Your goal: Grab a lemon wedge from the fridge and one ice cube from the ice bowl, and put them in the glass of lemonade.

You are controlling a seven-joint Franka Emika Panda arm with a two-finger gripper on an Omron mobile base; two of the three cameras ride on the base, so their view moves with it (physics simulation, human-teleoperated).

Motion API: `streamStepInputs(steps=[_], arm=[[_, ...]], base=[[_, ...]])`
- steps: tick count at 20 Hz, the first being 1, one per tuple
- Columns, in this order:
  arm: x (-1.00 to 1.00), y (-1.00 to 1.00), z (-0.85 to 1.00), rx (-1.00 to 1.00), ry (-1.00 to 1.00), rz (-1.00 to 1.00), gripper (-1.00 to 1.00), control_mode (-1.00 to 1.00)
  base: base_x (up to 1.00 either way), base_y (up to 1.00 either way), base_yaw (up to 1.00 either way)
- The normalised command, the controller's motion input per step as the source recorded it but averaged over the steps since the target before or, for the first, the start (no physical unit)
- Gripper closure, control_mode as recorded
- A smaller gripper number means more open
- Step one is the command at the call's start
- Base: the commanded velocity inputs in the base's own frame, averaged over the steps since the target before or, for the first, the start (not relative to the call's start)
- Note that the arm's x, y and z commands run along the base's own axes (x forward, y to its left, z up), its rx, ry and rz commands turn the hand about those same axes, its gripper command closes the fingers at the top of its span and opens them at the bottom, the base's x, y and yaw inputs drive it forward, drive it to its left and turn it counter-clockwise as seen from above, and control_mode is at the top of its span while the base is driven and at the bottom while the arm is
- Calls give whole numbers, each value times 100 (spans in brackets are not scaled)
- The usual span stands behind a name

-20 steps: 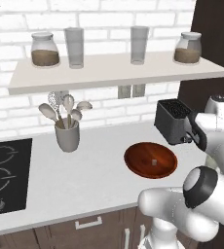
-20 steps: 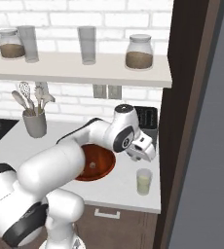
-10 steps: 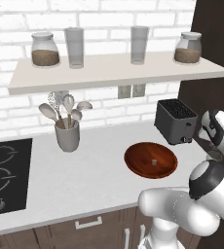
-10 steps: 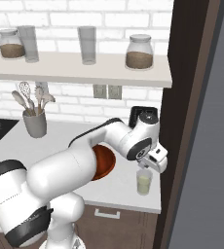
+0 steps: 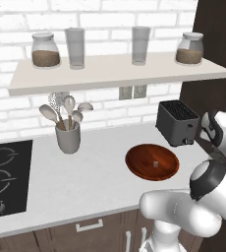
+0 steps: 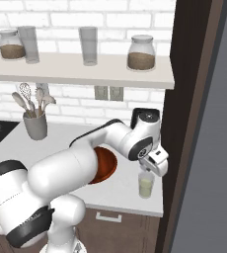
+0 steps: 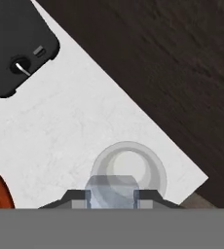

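Hand (image 7: 111, 198) clamped on ice cube (image 7: 111, 191), poised directly above glass of lemonade (image 7: 127, 168) at worktop (image 7: 65, 126) edge, near toaster (image 7: 16, 44).

A black toaster (image 5: 178, 123) and grey utensil cup (image 5: 68, 138) stand on a white worktop (image 5: 80, 182) under a shelf (image 5: 115, 71) of jars.

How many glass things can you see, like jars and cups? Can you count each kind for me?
Jars with brown stuff on the shelf: 2
Tall empty glasses on the shelf: 2
Glass of lemonade on the counter: 1
Total: 5
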Motion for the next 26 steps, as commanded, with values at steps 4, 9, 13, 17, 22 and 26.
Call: streamStepInputs(steps=[4,9,13,17,22,26], arm=[[0,0,0,0,6,-12,100,-100],[0,-13,0,0,4,-11,100,-100],[11,0,-8,0,4,-7,100,-100],[6,0,-10,0,3,-6,100,-100],[0,0,-2,0,0,-4,100,-100],[-1,-7,-7,4,-11,0,100,-100]], base=[[0,0,0],[0,0,0],[0,0,0],[0,0,0],[0,0,0],[0,0,0]])
